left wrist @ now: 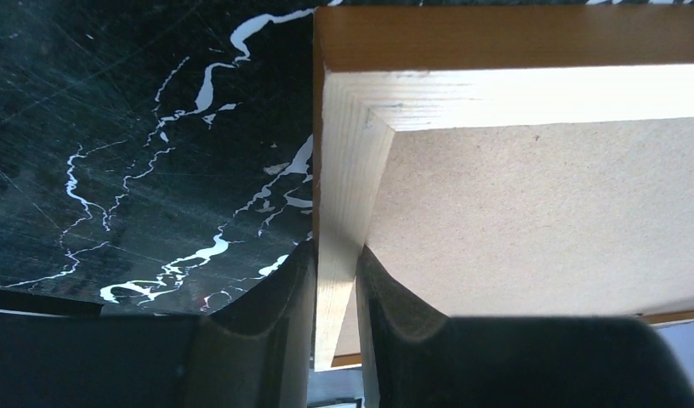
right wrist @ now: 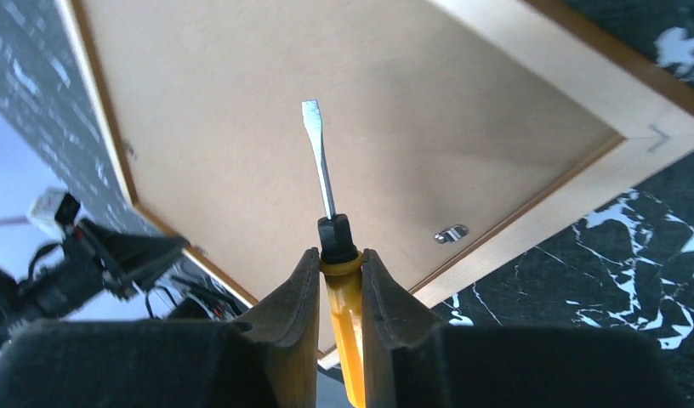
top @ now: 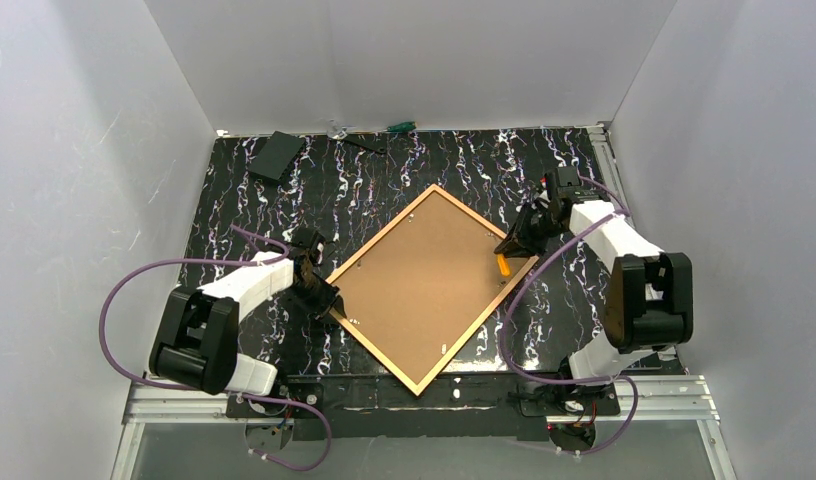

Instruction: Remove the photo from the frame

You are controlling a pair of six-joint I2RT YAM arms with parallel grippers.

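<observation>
The frame (top: 382,234) lies face down, the photo (top: 429,285) inside, board upward. Left gripper (left wrist: 335,255) pinches its rail; right gripper (right wrist: 338,255) clamps a screwdriver (right wrist: 322,161). Better to turn the clip (right wrist: 451,233) gently, blade flat.

No text, label, brand, number or sign can be read: not on the plain brown back of the photo (top: 424,275), the frame (top: 382,235), the screwdriver (right wrist: 335,234) or the marbled table (top: 384,170).

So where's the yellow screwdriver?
In the right wrist view, the right pincer grips the screwdriver, its tip over the back of the photo, near the right corner of the frame.
</observation>
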